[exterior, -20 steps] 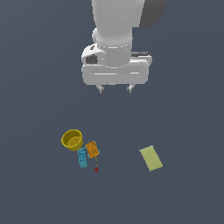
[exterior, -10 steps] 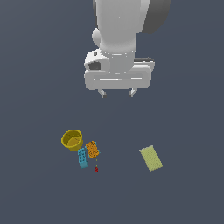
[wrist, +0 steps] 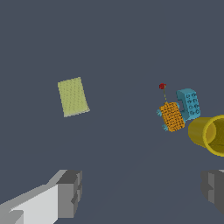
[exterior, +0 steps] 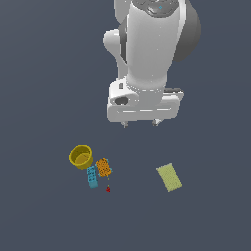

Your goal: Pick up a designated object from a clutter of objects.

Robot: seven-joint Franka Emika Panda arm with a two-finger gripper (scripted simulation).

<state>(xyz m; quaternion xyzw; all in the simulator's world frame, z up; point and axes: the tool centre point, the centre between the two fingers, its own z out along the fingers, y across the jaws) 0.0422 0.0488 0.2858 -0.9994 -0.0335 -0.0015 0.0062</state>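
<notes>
The designated object, a flat yellow-green pad (exterior: 169,177) (wrist: 73,96), lies alone on the dark floor at the exterior view's right. The clutter sits apart from it toward the exterior view's left: a yellow cup (exterior: 81,156) (wrist: 209,134), an orange studded block (exterior: 103,167) (wrist: 171,116), a blue studded brick (exterior: 92,177) (wrist: 189,103) and a tiny red piece (exterior: 108,189) (wrist: 162,86). My gripper (exterior: 140,123) (wrist: 142,192) hangs open well above the floor, between the pad and the clutter, holding nothing. Its fingers (wrist: 69,194) stand wide apart.
The white arm and hand (exterior: 147,73) fill the upper middle of the exterior view. Nothing else lies on the dark floor (exterior: 44,98).
The arm and gripper have moved lower and toward the exterior view's right. The pad and the clutter have not moved.
</notes>
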